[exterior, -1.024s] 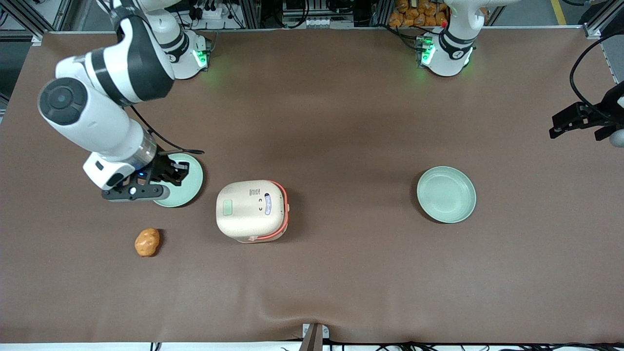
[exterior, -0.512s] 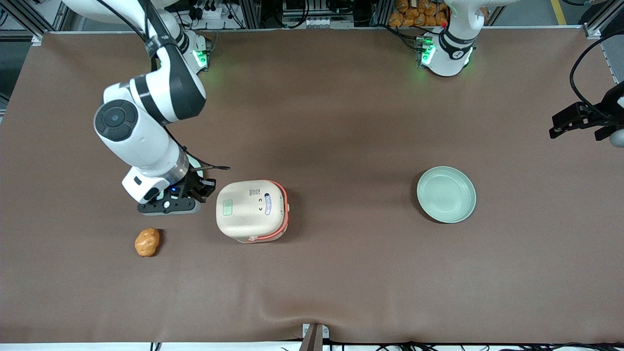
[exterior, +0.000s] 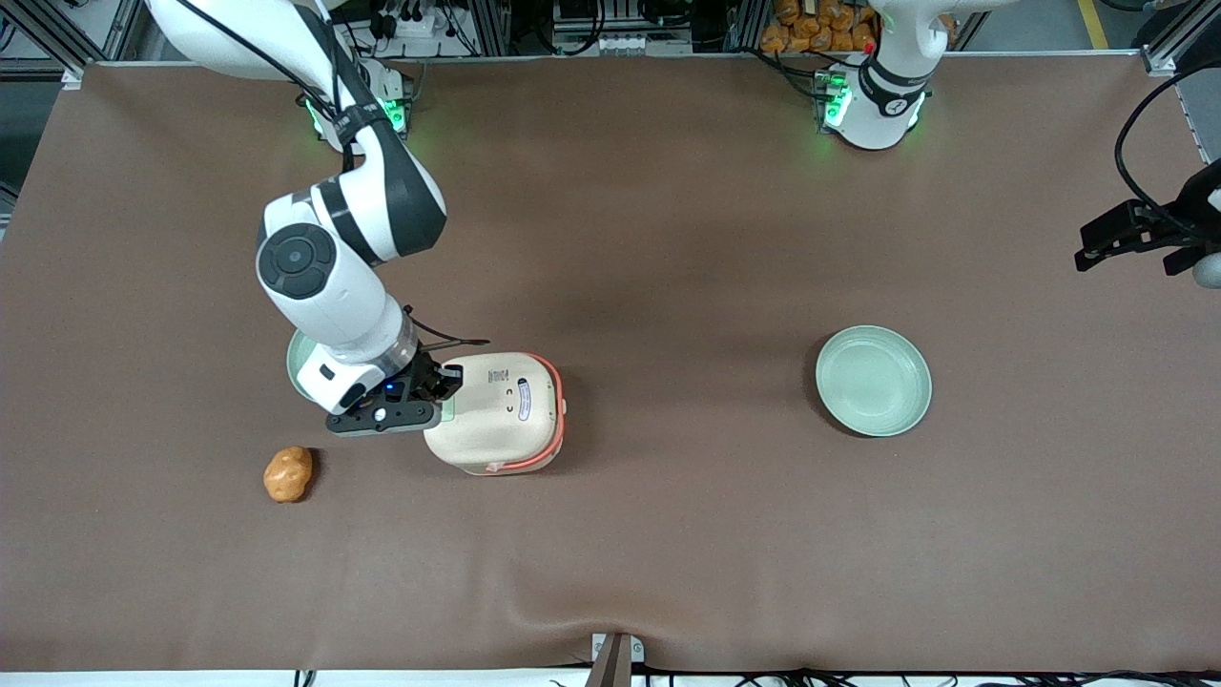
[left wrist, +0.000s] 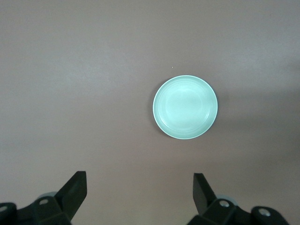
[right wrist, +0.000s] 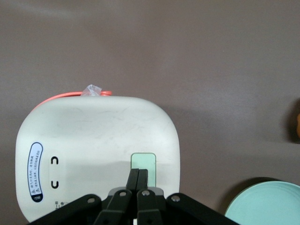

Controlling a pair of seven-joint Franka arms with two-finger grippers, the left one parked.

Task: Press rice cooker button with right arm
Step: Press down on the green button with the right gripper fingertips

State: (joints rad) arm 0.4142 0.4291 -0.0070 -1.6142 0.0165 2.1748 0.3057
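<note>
- The rice cooker [exterior: 496, 412] sits near the middle of the brown table [exterior: 668, 239], lid shut, with its pale green button [right wrist: 143, 163] on the lid edge that faces the working arm's end — so the button can be reached straight from above.
- The gripper [right wrist: 138, 183] hangs over that edge with its two fingers pressed together into one narrow tip, holding nothing — a closed tip suits a poke better than a spread one.
- The fingertips line up with the green button; whether they touch it I cannot tell.
- The right arm [exterior: 334, 258] reaches out from its base, elbow bent, wrist turned downward over the cooker.
- A pale green plate [exterior: 298, 358] lies partly hidden under the forearm; an orange-brown lump [exterior: 288, 473] rests nearer the front camera.
</note>
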